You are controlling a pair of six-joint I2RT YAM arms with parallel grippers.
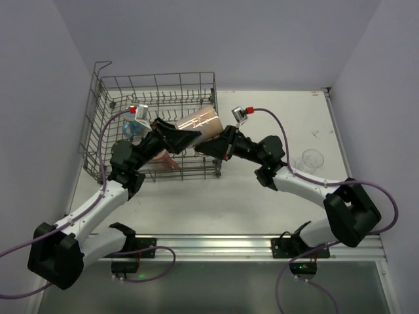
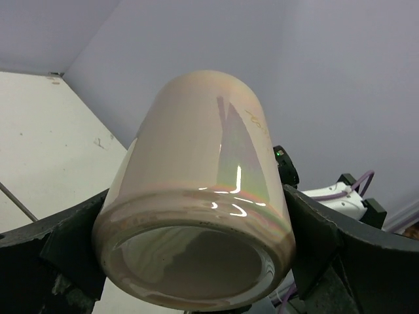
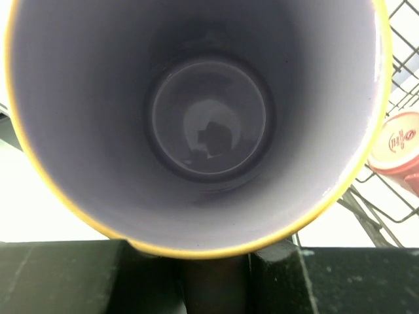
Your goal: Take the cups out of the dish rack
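Mid hand-off, both claws on one cup.

- pink-cream mug (image 1: 203,121): centre of the top view, on its side in the air over the right end of the dish rack (image 1: 98,111). Base points left, mouth points right.
- left gripper (image 1: 182,133): jaws spread wide either side of the mug's base, no squeeze visible. In the left wrist view the pads (image 2: 65,242) sit right beside the wall; can't tell whether one brushes it.
- right gripper (image 1: 221,140): pinched shut on the mug's handle. Its wrist view looks straight down the bore, with the rim meeting the finger at bottom centre.

My read: the load is on the right claw alone, and the next move is to close the left on the base and then open the right.

How I'd do it well:
- Close the left squarely on the mug's base. No sideways drift, since a bump levers against a handle pinch.
- A handle hold on a long mug is weak in twist. Move slowly until the left has closed, and only then open the right.
- Lift clear of the rack wall before sweeping right.
- Set it on the table (image 1: 275,118) near the clear tumbler (image 1: 312,159) at the right of the frame, leaving a gap.
- A red cup (image 3: 400,145) remains among the wires, at the right edge of the right wrist view.
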